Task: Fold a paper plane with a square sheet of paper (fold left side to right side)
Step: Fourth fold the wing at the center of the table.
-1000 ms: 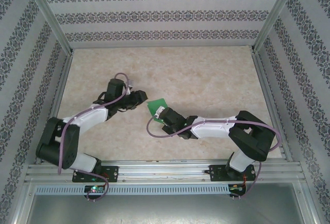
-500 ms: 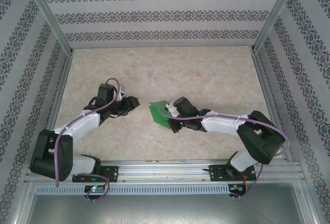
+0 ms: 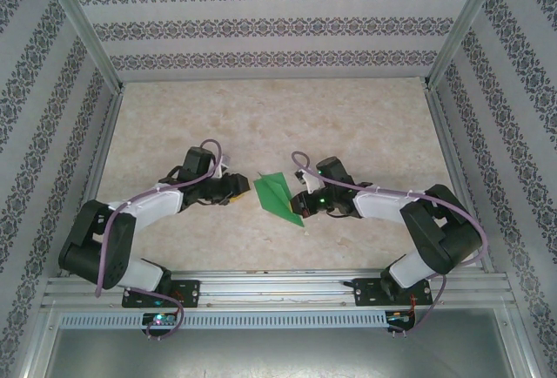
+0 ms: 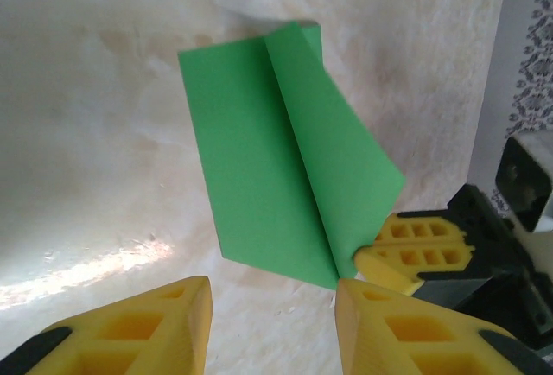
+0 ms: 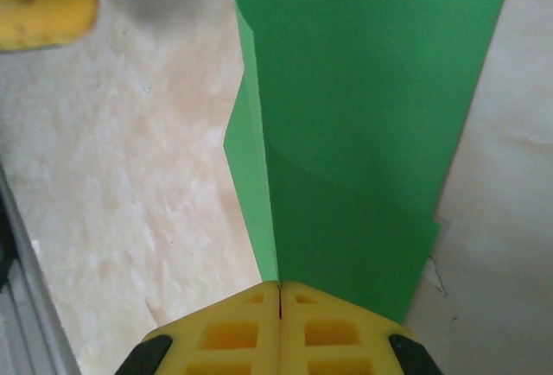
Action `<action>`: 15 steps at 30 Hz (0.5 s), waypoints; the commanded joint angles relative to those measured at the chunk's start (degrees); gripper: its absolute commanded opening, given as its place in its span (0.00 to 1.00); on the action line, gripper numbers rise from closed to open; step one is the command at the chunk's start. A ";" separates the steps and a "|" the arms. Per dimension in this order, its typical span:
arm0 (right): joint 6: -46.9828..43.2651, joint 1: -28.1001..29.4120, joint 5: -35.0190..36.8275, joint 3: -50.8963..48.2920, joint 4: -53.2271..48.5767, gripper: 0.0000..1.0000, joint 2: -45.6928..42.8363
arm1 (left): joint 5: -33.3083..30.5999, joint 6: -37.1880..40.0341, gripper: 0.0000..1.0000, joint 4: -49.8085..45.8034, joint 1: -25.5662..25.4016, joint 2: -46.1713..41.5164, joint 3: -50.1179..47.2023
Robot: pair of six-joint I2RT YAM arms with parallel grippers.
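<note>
Paper point(image 4: 276, 159) clamped in right gripper point(image 5: 278, 289) — left gripper point(image 4: 272, 299) gaping, empty; it should take the free edge squarely.

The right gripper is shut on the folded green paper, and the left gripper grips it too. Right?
Not quite. The left gripper is open and holds nothing: the left wrist view shows its fingers apart, not clamping the folded green paper. The right gripper is indeed shut on it.
</note>
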 commanded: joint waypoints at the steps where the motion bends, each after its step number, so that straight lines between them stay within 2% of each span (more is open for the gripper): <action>1: 3.65 -1.59 -6.82 -1.41 4.87 0.00 1.91 | -1.06 -1.90 0.41 3.28 -2.92 2.21 2.59; 7: 5.60 -3.66 -9.48 -2.07 7.26 0.00 4.72 | -2.94 -3.95 0.41 6.49 -7.04 7.40 5.52; 15: 6.56 -4.35 -9.30 -2.57 8.14 0.00 5.66 | -4.35 -3.83 0.41 6.46 -9.38 12.66 9.85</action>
